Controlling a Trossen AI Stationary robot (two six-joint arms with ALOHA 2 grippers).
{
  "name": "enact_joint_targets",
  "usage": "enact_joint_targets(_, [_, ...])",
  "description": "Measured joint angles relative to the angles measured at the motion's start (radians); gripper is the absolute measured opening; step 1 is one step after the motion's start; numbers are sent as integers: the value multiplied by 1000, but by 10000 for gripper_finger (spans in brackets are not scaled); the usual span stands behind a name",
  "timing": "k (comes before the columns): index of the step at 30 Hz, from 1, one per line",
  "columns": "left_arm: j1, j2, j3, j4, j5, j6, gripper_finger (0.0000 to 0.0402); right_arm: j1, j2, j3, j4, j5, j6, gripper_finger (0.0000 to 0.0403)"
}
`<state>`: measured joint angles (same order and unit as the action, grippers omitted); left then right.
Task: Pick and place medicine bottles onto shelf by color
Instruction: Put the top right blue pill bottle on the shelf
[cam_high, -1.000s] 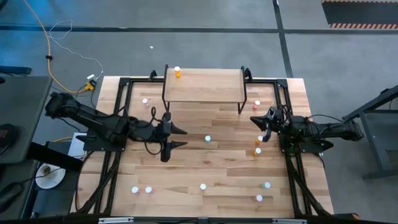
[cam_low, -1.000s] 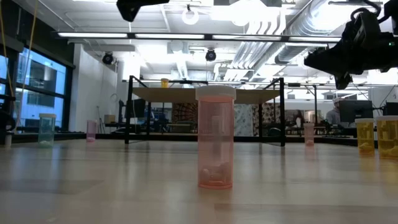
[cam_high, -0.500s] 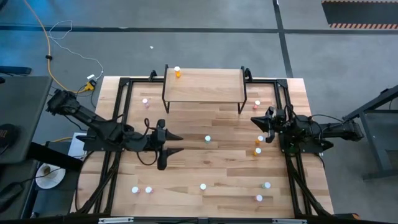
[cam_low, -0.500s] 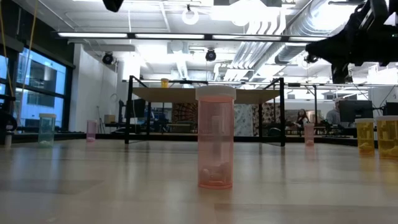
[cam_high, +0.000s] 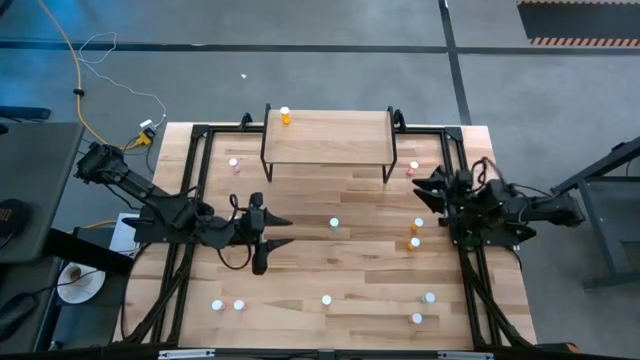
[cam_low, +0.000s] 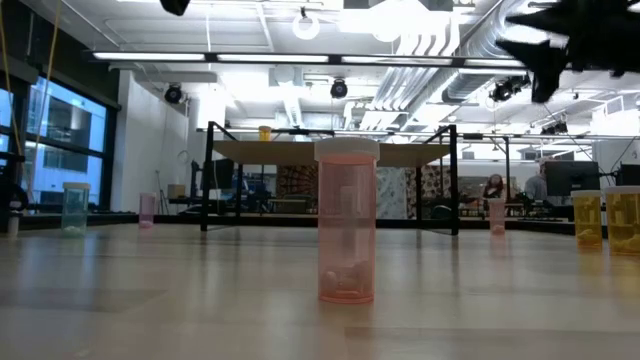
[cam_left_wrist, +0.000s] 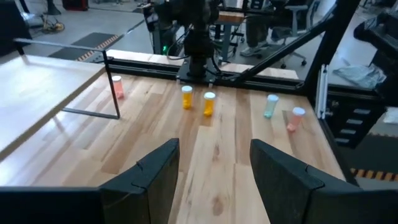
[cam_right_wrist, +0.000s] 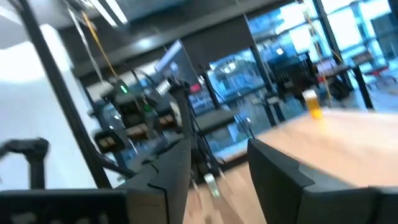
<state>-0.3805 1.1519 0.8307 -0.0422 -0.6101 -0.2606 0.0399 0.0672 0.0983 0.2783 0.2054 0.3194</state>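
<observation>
Wood bench (cam_high: 350, 260) is carrying scattered bottles (cam_high: 415, 235); one orange bottle (cam_high: 286, 117) is sitting at the shelf's (cam_high: 330, 138) ten o'clock corner. Right end effector (cam_high: 425, 184), open and empty, is hovering near three o'clock; left end effector (cam_high: 283, 228), parted, is waiting. Next comes lowering onto a bottle.

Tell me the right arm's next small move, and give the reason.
Probably lower the right end effector onto the pink bottle just beside it. Its fingers stand apart and hold nothing, one orange bottle already stands on the shelf, and the pink one by the shelf's right leg is the closest bottle to that arm.
</observation>
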Motion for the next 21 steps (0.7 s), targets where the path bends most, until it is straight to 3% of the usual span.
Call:
enact_joint_targets(7, [30,-1,0,-50,-67,1,188,0,120,142,5,-100,-130,154])
enact_joint_targets(13, [88,-1,0,-158,-82,-66,188,0,306,235,-9,-102,-197,154])
enact_joint_targets(21, [100,-1,0,-180,-81,-61,188,0,535,282,-9,-101,-193,154])
